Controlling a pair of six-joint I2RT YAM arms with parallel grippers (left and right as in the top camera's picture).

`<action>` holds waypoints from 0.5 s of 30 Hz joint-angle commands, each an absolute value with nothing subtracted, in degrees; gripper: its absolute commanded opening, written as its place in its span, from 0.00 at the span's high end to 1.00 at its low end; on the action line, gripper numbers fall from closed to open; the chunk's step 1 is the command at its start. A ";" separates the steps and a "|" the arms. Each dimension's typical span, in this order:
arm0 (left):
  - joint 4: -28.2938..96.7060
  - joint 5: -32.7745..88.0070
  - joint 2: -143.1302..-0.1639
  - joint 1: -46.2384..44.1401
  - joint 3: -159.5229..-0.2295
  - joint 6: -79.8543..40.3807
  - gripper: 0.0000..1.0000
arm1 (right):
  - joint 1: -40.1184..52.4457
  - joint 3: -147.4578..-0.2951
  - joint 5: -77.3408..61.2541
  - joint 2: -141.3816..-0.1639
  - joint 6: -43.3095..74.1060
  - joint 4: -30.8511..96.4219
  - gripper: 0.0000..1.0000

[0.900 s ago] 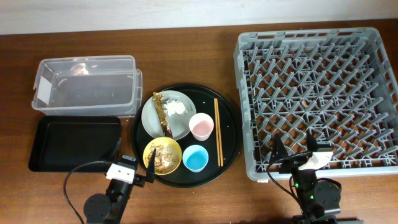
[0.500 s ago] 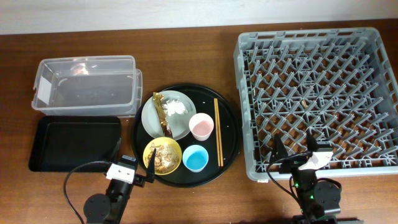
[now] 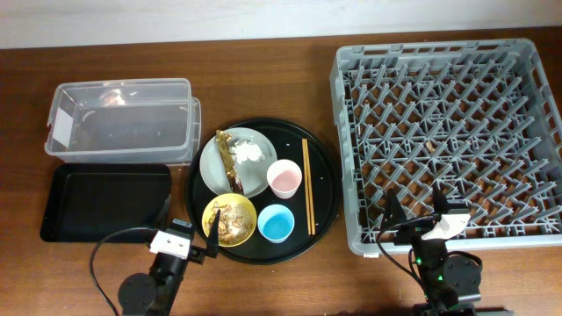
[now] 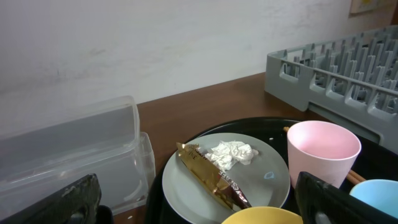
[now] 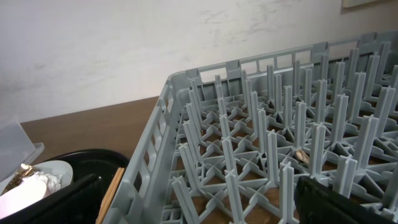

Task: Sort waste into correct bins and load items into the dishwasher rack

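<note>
A pale grey plate (image 3: 256,182) on the round black tray holds crumpled white tissue (image 3: 250,152) and a brown wrapper (image 3: 230,163). A yellow bowl (image 3: 211,211) holds brownish scraps and rice (image 3: 232,221). A pink cup (image 3: 284,178), a blue cup (image 3: 276,223) and chopsticks (image 3: 307,186) lie beside them. My left gripper (image 3: 189,230) is open and empty at the tray's near-left edge; its wrist view (image 4: 196,186) shows plate (image 4: 261,186), wrapper (image 4: 208,174), tissue (image 4: 233,152) and pink cup (image 4: 322,149). My right gripper (image 3: 415,211) (image 5: 199,196) is open and empty at the grey rack's (image 3: 344,132) near edge.
A clear tub (image 3: 118,118) with a small brownish bit inside stands at the far left. A shallow black rectangular tray (image 3: 105,202) lies in front of it. The round black tray (image 3: 325,189) sits between these and the rack (image 5: 161,124).
</note>
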State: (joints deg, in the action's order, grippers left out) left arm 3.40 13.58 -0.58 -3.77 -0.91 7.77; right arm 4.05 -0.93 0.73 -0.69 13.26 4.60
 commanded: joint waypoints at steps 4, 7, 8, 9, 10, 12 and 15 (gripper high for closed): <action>3.36 14.17 -0.40 -3.53 -0.54 8.47 0.01 | 3.73 -0.32 0.45 -0.19 12.86 4.49 0.01; 3.29 14.20 -0.40 -3.53 -0.54 8.47 0.01 | 3.73 -0.32 0.45 -0.21 12.86 4.49 0.02; 3.29 14.24 -0.40 -3.57 -0.54 8.47 0.01 | 3.73 -0.32 0.45 -0.19 12.86 4.49 0.01; 3.29 15.77 -0.40 -3.57 -0.54 8.45 0.01 | 3.73 -0.32 0.45 -0.21 12.86 4.49 0.01; 3.05 19.22 -0.40 -3.57 -0.54 8.23 0.01 | 3.73 -0.32 0.45 -0.19 12.86 4.49 0.01; 2.57 24.56 -0.40 -3.57 -0.54 8.25 0.01 | 3.73 -0.32 0.43 -0.19 12.86 4.47 0.01; 0.62 34.96 -0.40 -3.57 -0.58 8.25 0.01 | 3.73 -0.32 0.40 -0.21 12.86 4.47 0.02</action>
